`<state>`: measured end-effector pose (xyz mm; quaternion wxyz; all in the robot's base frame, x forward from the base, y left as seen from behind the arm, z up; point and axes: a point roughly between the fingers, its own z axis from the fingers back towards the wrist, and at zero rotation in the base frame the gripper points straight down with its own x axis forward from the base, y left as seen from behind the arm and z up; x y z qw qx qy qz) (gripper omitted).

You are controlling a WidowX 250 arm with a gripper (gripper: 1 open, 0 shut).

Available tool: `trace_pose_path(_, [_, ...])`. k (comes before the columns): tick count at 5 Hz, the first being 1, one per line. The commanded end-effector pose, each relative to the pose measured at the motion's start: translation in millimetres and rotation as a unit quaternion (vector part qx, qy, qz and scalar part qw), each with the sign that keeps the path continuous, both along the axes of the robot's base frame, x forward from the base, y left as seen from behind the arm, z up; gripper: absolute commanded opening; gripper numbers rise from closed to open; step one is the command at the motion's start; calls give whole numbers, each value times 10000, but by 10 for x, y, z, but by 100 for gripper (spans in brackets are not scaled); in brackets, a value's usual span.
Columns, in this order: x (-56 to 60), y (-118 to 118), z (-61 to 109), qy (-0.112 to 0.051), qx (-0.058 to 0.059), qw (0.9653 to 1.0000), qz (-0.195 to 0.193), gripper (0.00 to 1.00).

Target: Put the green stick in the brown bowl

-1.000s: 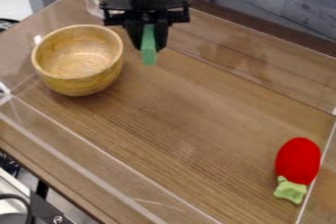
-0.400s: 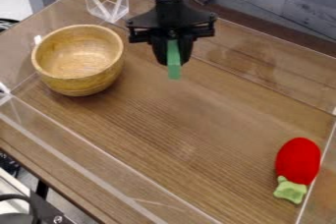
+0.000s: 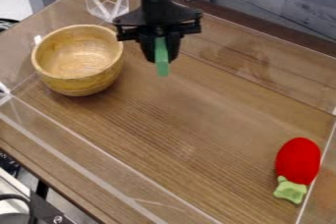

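The green stick (image 3: pixel 163 56) hangs upright from my gripper (image 3: pixel 160 39), which is shut on its upper end. It hovers above the wooden table, just right of the brown bowl (image 3: pixel 79 58). The bowl is a round tan wooden one at the left, and nothing shows inside it. The stick's lower tip is level with the bowl's right rim, a short gap apart from it.
A red strawberry-like object with a small pale-green piece (image 3: pixel 297 165) lies at the front right. Clear plastic walls (image 3: pixel 109 2) border the wooden table (image 3: pixel 197 130). A dark wall runs behind.
The gripper with the stick swung right, away from the bowl, then came partly back left toward it. The grip has stayed shut.
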<state>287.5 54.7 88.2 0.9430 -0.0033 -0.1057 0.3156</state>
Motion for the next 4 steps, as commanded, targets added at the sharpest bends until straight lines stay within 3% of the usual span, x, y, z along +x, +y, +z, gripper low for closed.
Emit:
trace_pose_path(1, [74,-64,68,-182,8,9998,83,0])
trace_pose_path(3, [-220,450,13,-190,72,9996,-193,0])
trace_pose_path(4, [-296,582,24,-183,72,9997,-118,100])
